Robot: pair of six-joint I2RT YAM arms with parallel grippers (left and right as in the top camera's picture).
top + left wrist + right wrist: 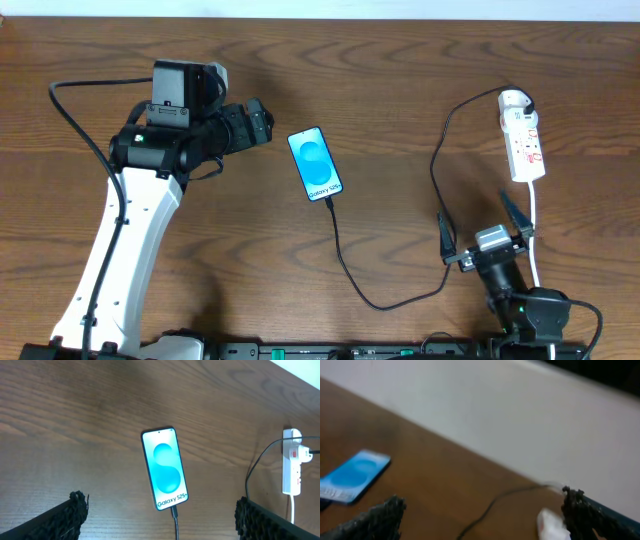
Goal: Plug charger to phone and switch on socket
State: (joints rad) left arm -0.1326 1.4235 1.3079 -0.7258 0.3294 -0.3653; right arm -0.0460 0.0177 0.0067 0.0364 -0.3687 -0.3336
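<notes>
The phone (315,163) lies flat mid-table with its blue-cyan screen lit; it also shows in the left wrist view (164,468) and, blurred, in the right wrist view (354,475). The black charger cable (345,262) has its plug tip in the phone's near end (174,511) and runs round to the white adapter in the socket (523,135) at the right. The socket strip also shows in the left wrist view (292,462). My left gripper (258,122) is open and empty, left of the phone. My right gripper (482,232) is open and empty, on the near side of the socket.
The socket's white cord (535,235) runs down the right side past my right gripper. A pale wall (520,420) rises beyond the table's far edge. The table is dark wood (400,80).
</notes>
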